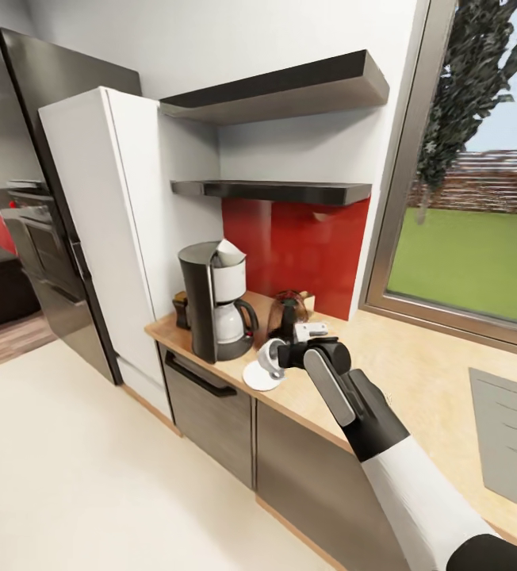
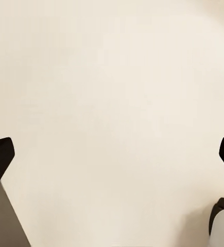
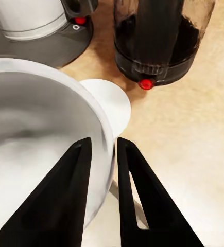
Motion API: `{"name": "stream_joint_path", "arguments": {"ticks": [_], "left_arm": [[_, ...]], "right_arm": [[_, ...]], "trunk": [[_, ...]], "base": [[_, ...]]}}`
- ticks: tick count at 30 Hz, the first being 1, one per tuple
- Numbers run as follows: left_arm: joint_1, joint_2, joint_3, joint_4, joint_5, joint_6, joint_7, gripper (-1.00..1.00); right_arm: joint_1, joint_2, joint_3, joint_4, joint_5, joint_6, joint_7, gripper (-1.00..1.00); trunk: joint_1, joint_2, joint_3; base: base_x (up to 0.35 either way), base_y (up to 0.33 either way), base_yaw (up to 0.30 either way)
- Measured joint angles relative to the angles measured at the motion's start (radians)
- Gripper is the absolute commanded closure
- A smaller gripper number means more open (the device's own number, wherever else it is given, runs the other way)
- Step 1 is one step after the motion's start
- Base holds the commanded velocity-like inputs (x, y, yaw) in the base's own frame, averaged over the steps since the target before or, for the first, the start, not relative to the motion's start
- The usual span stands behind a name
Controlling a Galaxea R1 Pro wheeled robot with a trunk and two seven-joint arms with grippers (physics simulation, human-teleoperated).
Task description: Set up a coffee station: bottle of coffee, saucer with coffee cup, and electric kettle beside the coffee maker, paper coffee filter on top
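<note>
Two fingers of the right gripper pinch the rim wall of the coffee cup, one inside and one outside, a hold that lets the cup be lowered without fouling the saucer. The cup hangs just above the saucer near the countertop's front edge, beside the coffee maker, with the electric kettle just behind. In the head view the cup looks tilted, its axis off vertical and mouth turned toward the arm. The left gripper is spread wide, holding nothing, over pale floor.
</note>
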Motion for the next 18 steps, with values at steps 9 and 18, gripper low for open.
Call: {"name": "stream_joint_path", "arguments": {"ticks": [9, 18], "left_arm": [[0.006, 0.002, -0.003, 0.005, 0.001, 0.007, 0.001, -1.0], [0.006, 0.002, -0.003, 0.007, 0.0, 0.008, 0.003, -1.0]], "right_arm": [[0.0, 0.009, -0.006, 0.133, 0.006, 0.004, -0.012, 1.0], [0.0, 0.01, -0.013, 0.251, 0.003, 0.004, -0.149, 1.0]], "trunk": [[0.0, 0.0, 0.0], [0.0, 0.0, 0.0]], "base": [[0.146, 0.14, -0.001], [0.006, 0.006, 0.0]]}}
